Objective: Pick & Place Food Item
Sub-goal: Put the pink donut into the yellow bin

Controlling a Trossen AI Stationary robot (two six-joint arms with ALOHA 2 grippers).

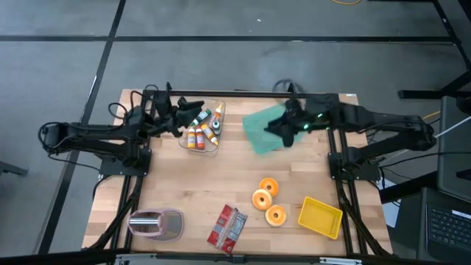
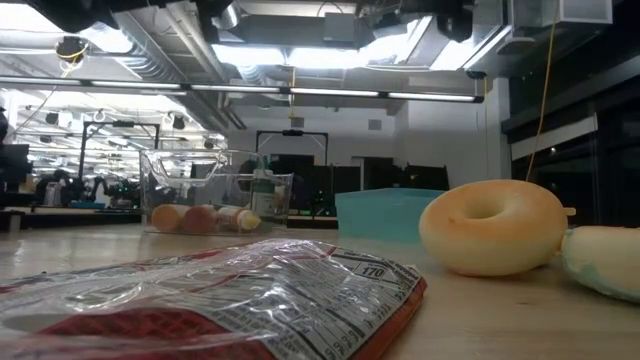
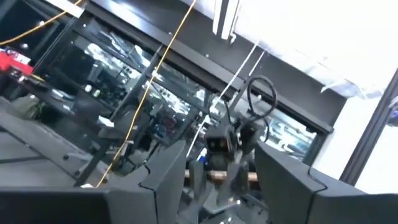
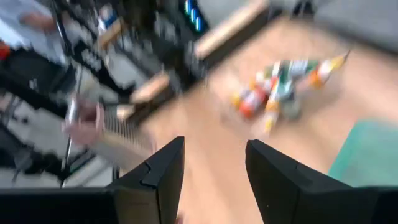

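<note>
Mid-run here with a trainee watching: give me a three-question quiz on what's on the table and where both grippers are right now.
1. True or false: the three donuts lie inside the yellow tray.
2. Which item sits under the right gripper? A) the teal container B) the red snack packet C) the clear bin
3. Fill in: the small bottles lie in the ____ beside the left gripper.

Key: 1. False; they lie on the bare wood next to it. 2. A. 3. clear bin. Both grippers show their fingers apart with nothing between them.
</note>
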